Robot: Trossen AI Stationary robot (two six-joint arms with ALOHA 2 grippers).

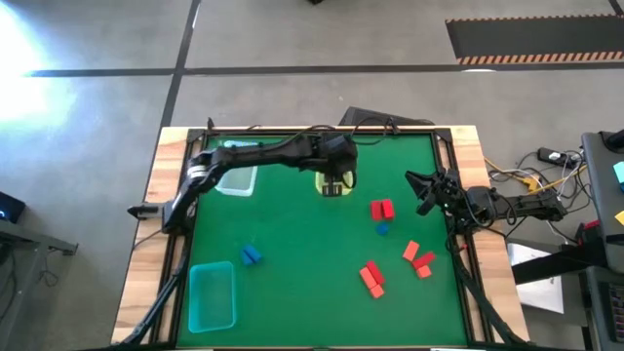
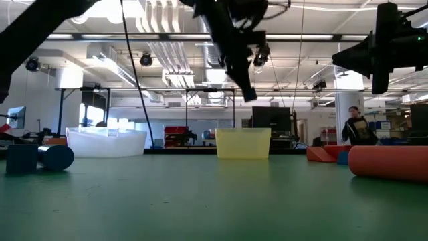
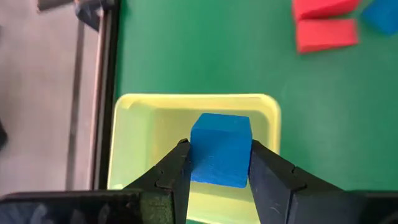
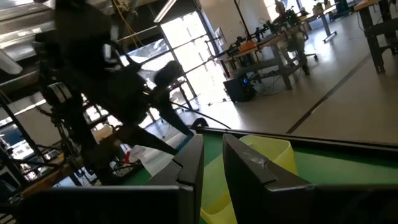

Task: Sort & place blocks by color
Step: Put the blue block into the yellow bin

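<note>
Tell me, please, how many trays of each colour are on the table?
Pale blue tray: 1
Yellow-green tray: 1
Teal tray: 1
Total: 3 trays

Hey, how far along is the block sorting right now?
Early, by the look of it. Done: nothing visibly sorted; the yellow tray looks empty. In hand: the left hand holds a blue block above that tray. Left: the red blocks and orange-red ones lie loose on the mat, plus blue ones. The right hand waits, slightly open, at the table's right edge.
</note>
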